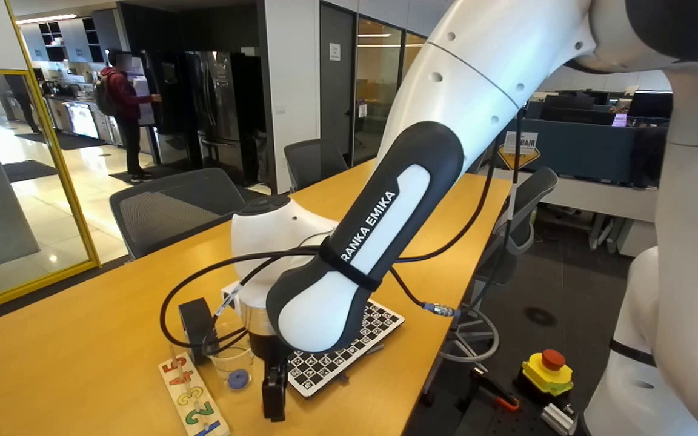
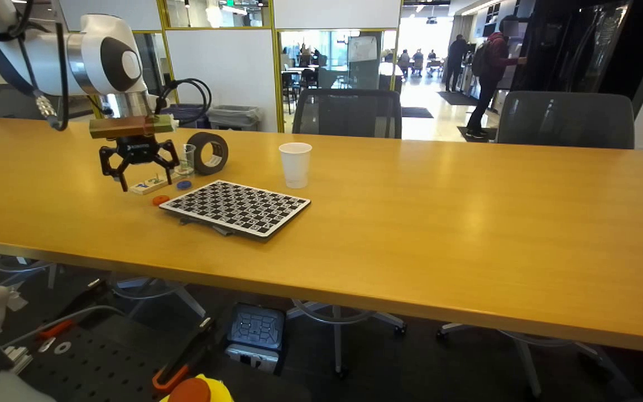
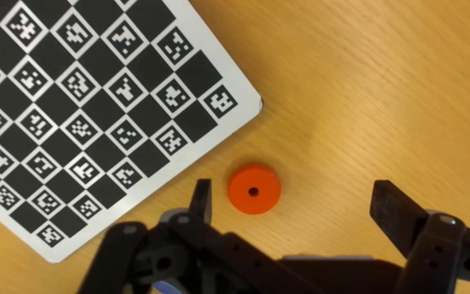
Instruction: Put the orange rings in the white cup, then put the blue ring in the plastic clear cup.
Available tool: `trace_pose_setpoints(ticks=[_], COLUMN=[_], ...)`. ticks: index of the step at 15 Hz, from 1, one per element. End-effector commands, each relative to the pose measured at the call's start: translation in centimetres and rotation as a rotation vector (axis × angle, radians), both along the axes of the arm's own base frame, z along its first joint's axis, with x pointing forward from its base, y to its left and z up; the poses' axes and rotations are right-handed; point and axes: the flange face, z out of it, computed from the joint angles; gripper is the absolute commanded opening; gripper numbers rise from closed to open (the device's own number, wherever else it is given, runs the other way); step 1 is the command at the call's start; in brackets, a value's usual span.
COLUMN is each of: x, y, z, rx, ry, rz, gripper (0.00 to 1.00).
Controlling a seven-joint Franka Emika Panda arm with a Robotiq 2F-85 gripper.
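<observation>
Orange-red flat ring [image 3: 261,183]: on the wood-grained table [image 2: 466,223], just beside the flat black-and-white checkered board [image 3: 116,110].
Opaque white tapering cup [image 2: 296,166]: upright near the board, presumably there to receive the orange-red ring.
Dark-blue flat ring [image 2: 184,185]: near the board, beside the transparent plastic cup [image 2: 186,162], likely its goal.
Black two-finger gripper [image 3: 291,188]: jaws spread wide, holding nothing, straddling but not touching the orange-red ring in the wrist view, probably to pinch it.

Ofc w/ mesh chairs [image 2: 569,120], monitors [image 1: 651,104]
</observation>
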Motion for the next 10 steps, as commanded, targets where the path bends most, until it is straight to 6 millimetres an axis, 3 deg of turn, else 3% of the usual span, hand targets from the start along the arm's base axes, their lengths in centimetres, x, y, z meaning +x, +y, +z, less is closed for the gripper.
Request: trace_pose_setpoints(ticks=[1,10], x=[-0.4,0.9], y=[0.4,-0.3], z=[-0.2,-1.5], rx=[-0.010,-0.012], ry=[-0.021,-0.004], rz=[0.076,0.191], gripper=[1.00,1.00])
